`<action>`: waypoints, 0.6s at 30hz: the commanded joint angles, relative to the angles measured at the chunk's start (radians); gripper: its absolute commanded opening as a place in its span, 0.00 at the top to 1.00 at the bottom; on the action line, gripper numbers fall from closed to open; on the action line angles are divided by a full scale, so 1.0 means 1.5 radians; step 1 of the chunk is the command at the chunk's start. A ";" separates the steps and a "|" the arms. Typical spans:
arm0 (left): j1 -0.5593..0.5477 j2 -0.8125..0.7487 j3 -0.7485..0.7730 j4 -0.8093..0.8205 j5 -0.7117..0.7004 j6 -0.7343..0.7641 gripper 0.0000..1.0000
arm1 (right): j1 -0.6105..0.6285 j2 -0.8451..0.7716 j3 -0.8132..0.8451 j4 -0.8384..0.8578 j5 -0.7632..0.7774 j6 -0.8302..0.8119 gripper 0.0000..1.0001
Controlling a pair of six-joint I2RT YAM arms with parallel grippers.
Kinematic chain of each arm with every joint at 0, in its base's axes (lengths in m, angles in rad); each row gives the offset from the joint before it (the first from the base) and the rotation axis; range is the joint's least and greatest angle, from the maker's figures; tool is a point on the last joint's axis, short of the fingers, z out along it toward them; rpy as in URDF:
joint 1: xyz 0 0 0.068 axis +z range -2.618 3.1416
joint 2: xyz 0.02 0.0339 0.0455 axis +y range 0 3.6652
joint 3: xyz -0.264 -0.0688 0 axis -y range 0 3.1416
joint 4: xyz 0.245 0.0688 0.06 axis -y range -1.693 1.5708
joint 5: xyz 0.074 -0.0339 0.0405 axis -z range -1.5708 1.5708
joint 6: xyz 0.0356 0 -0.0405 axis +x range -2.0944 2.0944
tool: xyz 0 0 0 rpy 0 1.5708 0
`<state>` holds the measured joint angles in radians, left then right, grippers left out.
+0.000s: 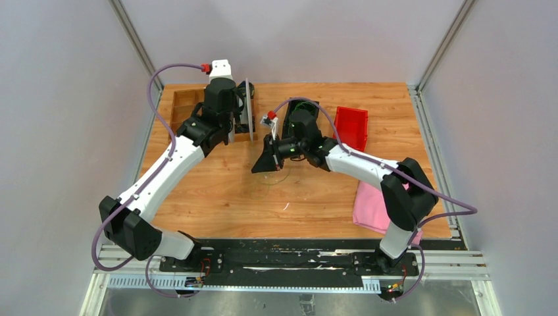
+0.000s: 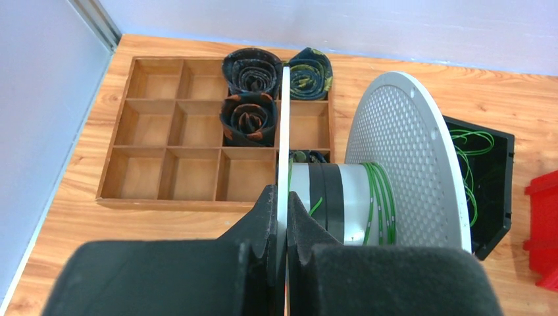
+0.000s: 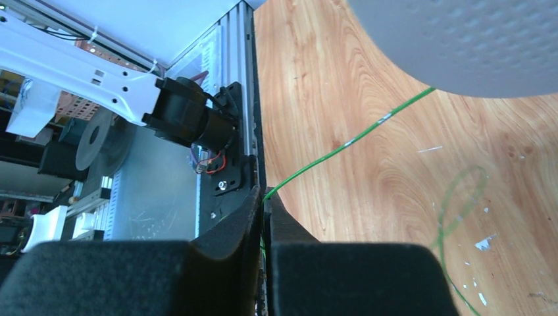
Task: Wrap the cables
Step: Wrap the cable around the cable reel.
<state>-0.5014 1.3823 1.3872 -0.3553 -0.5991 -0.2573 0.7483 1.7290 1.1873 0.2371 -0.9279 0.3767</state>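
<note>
Left jaws: the left gripper point(image 2: 283, 199) is clamped on the thin near flange point(image 2: 285, 112) of the grey spool point(image 2: 355, 197); the disc stands edge-on between the pads.
Right jaws: the right gripper point(image 3: 264, 201) is pinched closed on one green cable point(image 3: 349, 141), which runs in a straight line from the fingertips up to the perforated flange point(image 3: 460, 39).
Cables: green turns point(image 2: 378, 197) are wound on the hub beside black bands; a loose loop point(image 3: 460, 191) lies on the table just past the right fingers; more coils point(image 2: 470, 158) sit in the black box point(image 2: 501, 191).
Edges: the spool stands between the wooden tray point(image 2: 158, 203) and the black box, close to both; a red bin point(image 1: 351, 117) lies beyond the box.
Open room: bare table point(image 1: 217, 191) spreads between the arms toward the near edge; a pink cloth point(image 1: 370, 207) covers the near right corner.
Left arm point(image 1: 164, 171): stretched long toward the far left, wrist above the spool.
Right arm point(image 1: 368, 168): elbow bent by the right edge, forearm reaching left, gripper well above mid-table.
</note>
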 commanded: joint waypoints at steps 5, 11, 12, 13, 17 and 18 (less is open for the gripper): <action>0.003 -0.007 -0.008 0.107 -0.049 0.008 1.00 | 0.021 -0.027 0.120 -0.158 -0.060 -0.043 0.95; -0.002 -0.011 -0.025 0.118 -0.050 0.014 1.00 | 0.020 -0.024 0.209 -0.241 -0.065 -0.059 0.93; -0.003 -0.012 -0.027 0.120 -0.050 0.016 1.00 | 0.021 -0.023 0.222 -0.255 -0.064 -0.064 0.93; -0.003 -0.013 -0.030 0.122 -0.050 0.017 0.99 | 0.019 -0.022 0.238 -0.268 -0.062 -0.071 0.93; -0.007 -0.021 -0.042 0.130 -0.049 0.025 1.00 | 0.014 -0.018 0.291 -0.321 -0.049 -0.098 0.93; -0.007 -0.024 -0.045 0.133 -0.048 0.028 1.00 | 0.011 -0.018 0.302 -0.330 -0.044 -0.102 0.93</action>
<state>-0.5060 1.3827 1.3296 -0.2722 -0.6327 -0.2283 0.7547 1.7279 1.5608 -0.1520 -0.9733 0.2756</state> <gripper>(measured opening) 0.040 0.071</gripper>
